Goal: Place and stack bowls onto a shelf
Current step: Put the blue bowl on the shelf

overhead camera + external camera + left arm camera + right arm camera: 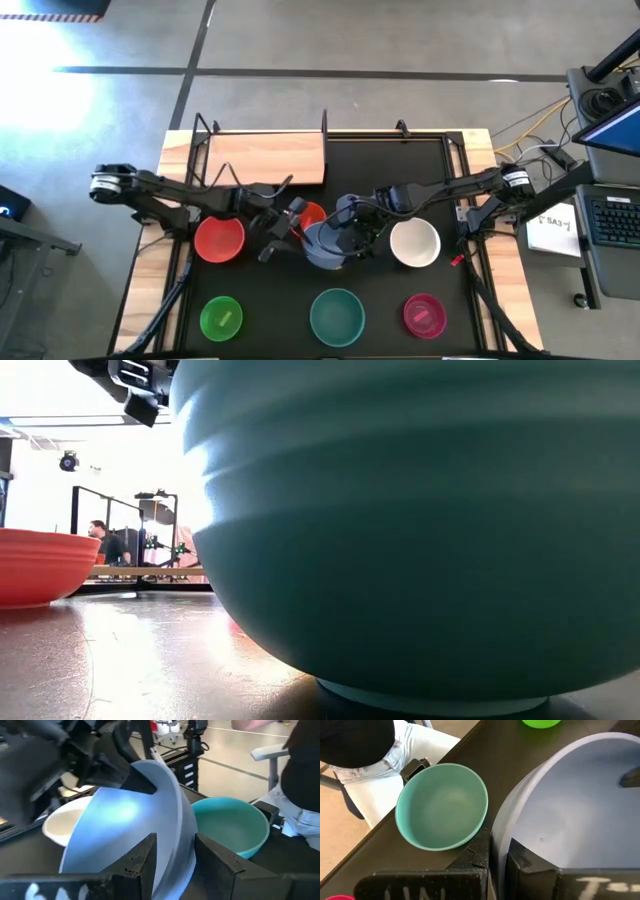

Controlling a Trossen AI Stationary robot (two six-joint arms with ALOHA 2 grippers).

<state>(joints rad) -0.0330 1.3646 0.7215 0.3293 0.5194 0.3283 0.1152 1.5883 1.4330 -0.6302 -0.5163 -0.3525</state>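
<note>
Blue bowl [325, 245]: at the mat's centre, tilted up on edge, gripped from 2 sides at once; in the left wrist view [125, 830] its rim sits between that arm's fingers, in the right wrist view [580, 805] its wall fills most of the picture.
Left gripper [285, 225]: at the blue bowl's 9 o'clock edge, fingers [142, 862] narrowed onto the rim, 1 inside and 1 outside.
Right gripper [350, 228]: at the bowl's 3 o'clock edge, fingers [480, 852] pinched on the opposite rim.
Orange bowl [312, 214]: at the blue bowl's 11 o'clock, partly covered by the left gripper; a good part shows.
Red bowl [219, 240]: at 9 o'clock of the blue bowl, partly under the left arm; also at the low view's edge [40, 565], cut off.
White bowl [414, 243]: at 3 o'clock, just beside the right gripper.
Teal bowl [337, 316]: at 6 o'clock, upright; it blocks nearly the whole low view [420, 530].
Green bowl [221, 318]: at 7 o'clock, near the mat's front edge.
Magenta bowl [424, 315]: at 5 o'clock, front row.
Shelf [265, 158]: at 11 o'clock, bare board at the mat's far corner.
Yellow bowl: cannot be made out.
Person [300, 780]: sitting at the table's front edge, cut off.
</note>
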